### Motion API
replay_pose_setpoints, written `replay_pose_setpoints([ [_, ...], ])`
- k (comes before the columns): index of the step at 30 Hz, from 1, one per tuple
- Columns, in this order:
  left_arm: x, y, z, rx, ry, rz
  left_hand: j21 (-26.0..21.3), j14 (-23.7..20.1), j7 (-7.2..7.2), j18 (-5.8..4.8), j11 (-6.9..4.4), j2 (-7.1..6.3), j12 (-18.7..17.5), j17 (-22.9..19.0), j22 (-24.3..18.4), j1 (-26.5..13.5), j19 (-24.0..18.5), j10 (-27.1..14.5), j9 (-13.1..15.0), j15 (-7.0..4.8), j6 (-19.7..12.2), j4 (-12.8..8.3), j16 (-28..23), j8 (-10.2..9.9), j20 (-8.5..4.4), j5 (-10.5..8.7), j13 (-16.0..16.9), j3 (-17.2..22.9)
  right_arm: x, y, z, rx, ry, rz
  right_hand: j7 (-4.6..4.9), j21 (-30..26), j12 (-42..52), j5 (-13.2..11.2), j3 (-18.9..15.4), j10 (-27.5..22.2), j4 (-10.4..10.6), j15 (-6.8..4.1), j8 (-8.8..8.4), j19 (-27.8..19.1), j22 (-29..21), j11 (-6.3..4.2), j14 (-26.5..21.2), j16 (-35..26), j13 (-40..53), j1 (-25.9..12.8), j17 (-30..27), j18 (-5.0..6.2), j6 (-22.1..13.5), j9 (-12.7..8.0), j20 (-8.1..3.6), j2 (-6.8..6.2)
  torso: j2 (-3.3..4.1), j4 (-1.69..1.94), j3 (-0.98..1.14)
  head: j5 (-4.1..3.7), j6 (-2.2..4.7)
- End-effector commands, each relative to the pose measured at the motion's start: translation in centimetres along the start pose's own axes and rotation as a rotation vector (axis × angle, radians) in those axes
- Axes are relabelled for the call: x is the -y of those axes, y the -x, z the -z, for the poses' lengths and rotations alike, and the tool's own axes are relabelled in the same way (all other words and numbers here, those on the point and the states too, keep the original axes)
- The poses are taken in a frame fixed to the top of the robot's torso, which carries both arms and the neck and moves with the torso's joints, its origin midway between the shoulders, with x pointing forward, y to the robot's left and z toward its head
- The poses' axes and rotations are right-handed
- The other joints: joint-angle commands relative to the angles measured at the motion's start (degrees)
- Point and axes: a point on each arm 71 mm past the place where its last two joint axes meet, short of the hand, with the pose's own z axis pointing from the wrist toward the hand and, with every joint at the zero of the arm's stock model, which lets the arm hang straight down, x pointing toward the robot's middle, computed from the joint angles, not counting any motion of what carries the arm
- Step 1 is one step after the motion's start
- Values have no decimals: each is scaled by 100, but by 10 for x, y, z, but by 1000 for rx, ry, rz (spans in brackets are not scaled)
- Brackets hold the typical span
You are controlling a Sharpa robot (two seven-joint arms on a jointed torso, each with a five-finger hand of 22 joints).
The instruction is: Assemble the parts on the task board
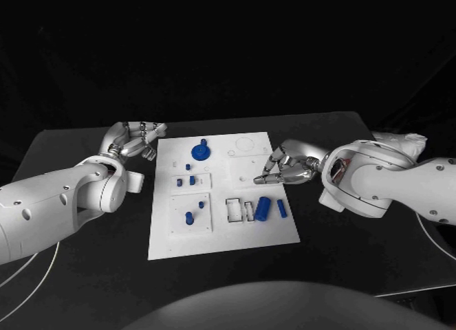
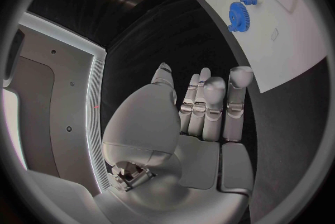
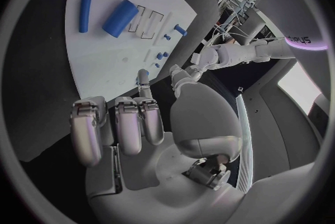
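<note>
Fingers (image 2: 209, 101) of left hand (image 1: 137, 139) partly bent, grasping nothing, palm over black table (image 1: 89, 275) just off the task board (image 1: 228, 237) far left corner. Right hand (image 1: 285, 167) at the board's right edge, about mid-length; fingers (image 3: 129, 123) bent down over the white surface, nothing visibly held between them, fingertips well above the board, not touching it.

Task board: white rectangle in the middle of the table, long axis running near-to-far, slightly rotated. Blue gear (image 1: 200, 151) lies flat near the far edge, left of centre, with a small blue knob (image 2: 248, 0) just beside it. Small blue pegs (image 1: 187, 181) sit by the left edge, mid-board. Another blue peg (image 1: 189, 218) lower on the left side, standing upright. Near the right edge toward the near end: thick blue cylinder (image 1: 263, 207) lying down, long axis roughly near-to-far, tilted; thin blue bar (image 1: 283, 208) just beside it on the edge side, about parallel. Black-outlined rectangular slots (image 1: 240, 210) left of the cylinder.

Writing: partial lettering on the robot's body in right wrist view, not fully legible.
</note>
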Motion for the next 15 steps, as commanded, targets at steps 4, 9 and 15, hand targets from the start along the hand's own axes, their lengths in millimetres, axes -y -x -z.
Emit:
replay_pose_setpoints([
  [4, 1, -3, -1, -18, -8, 5, -25, -45, -15, 68, -32, 59, 10, -5, 6, 19, -43, 7, 3, -12, -34, -8, -27, 36, -10, 15, 8, -27, 11, -7, 6, -56, -231, -27, 15, 26, 16, 123, -317, 601, 322, 66, 405, 601, 1509, 40, 595, 24, 1507, -95, 1508, -39, -373, 574, 57, 96, 2, 1, 3, -30, 0],
  [9, 1, -4, -1, -19, -9, 5, -25, -45, -15, 68, -32, 59, 10, -5, 6, 19, -43, 7, 3, -12, -34, -8, -27, 36, -10, 15, 8, -27, 20, -13, 7, -126, -342, -41, 36, 26, 16, 221, -442, 601, 414, 78, 533, 601, 1509, 72, 595, 24, 1507, -67, 1508, -39, -617, 835, 80, 178, -3, 3, -1, -33, 0],
  [15, 1, -4, -1, -18, -9, 4, -25, -45, -15, 68, -32, 59, 10, -5, 6, 19, -43, 7, 3, -12, -34, -8, -27, 36, -10, 15, 8, -27, 26, -24, 5, -199, -412, -66, 61, 26, 16, 216, -480, 601, 527, 100, 545, 601, 1509, 95, 595, 24, 1507, -116, 1508, -39, -727, 937, 99, 359, -3, 5, 2, -36, 0],
])
